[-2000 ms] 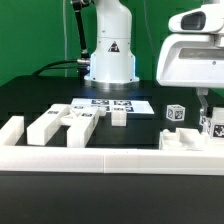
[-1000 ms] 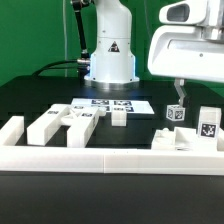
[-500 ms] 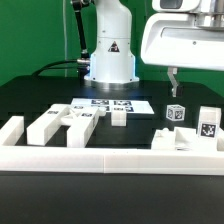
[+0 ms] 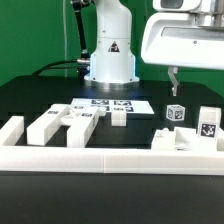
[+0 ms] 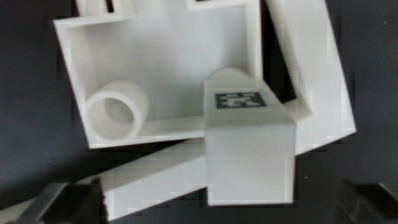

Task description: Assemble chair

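Chair (image 4: 176, 141): partly assembled, matte-white blocky pieces spread over the black desk (image 4: 40, 95), all behind the long white border rail (image 4: 110, 156). Toward the exterior view's right: a flat slab section lying low just behind the rail; a post (image 4: 208, 124) standing upright in its corner with a square tag facing the camera; a small tagged cube (image 4: 176, 112) a little farther back, apart from both. Toward the exterior view's left: a cluster of bars (image 4: 60, 124) lying close together, and one small block (image 4: 118, 117) near the marker board (image 4: 108, 103). Wrist view: slab (image 5: 169, 60) with a round hole (image 5: 121, 110) near one corner, a tagged post (image 5: 246, 135) in another, and bars lying across the dark surface beside it. Gripper (image 5: 210, 206): released, jaws spread wide, grasping nothing; its dark fingertips (image 5: 50, 203) show at the two corners of the wrist view, and in the exterior view one finger (image 4: 172, 78) hangs in the air above the cube, touching no piece. Robot base (image 4: 108, 50): white, at the desk's rear centre.
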`<action>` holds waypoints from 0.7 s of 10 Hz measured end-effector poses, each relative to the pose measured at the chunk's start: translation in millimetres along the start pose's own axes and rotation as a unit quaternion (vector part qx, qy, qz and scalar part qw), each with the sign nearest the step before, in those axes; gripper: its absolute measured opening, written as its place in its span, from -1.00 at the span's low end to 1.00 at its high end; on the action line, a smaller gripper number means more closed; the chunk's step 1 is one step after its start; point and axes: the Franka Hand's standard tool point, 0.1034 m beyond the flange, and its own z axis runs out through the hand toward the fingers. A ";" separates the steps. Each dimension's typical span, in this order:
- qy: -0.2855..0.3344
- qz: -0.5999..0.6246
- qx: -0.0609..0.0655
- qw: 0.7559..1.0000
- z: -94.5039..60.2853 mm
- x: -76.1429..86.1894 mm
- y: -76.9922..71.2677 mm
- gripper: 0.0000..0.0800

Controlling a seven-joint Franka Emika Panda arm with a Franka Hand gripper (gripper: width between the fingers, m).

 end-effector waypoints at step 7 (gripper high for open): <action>-0.012 -0.023 0.007 1.000 10.4 -9.4 78.7 0.62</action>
